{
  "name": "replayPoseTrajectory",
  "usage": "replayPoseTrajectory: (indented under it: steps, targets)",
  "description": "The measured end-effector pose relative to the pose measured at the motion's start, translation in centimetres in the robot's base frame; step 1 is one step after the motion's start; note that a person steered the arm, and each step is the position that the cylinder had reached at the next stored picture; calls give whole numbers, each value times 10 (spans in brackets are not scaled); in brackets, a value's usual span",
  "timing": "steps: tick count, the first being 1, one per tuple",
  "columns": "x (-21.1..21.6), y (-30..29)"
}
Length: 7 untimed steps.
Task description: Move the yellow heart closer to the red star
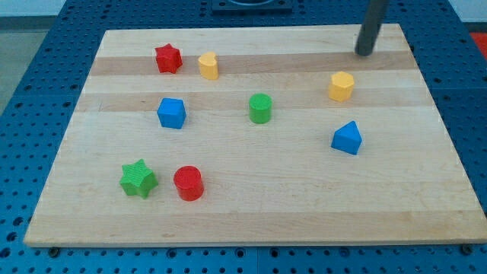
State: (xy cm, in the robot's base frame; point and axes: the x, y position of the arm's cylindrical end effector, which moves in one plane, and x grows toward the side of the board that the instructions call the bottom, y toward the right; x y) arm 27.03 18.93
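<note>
The yellow heart [208, 66] stands near the view's top left, just right of the red star [168, 58], with a small gap between them. My tip [365, 53] is near the view's top right, far to the right of both blocks, above and right of the yellow hexagon [342, 86]. It touches no block.
On the wooden board [251, 221] also stand a blue cube [172, 113], a green cylinder [260, 108], a blue triangular block [348, 138], a green star [138, 179] and a red cylinder [188, 183]. A blue perforated table surrounds the board.
</note>
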Motion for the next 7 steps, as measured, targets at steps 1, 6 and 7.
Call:
replayPoseTrajectory:
  steps: [1, 6, 7]
  targets:
    - [1, -42]
    - [55, -267]
    - [55, -275]
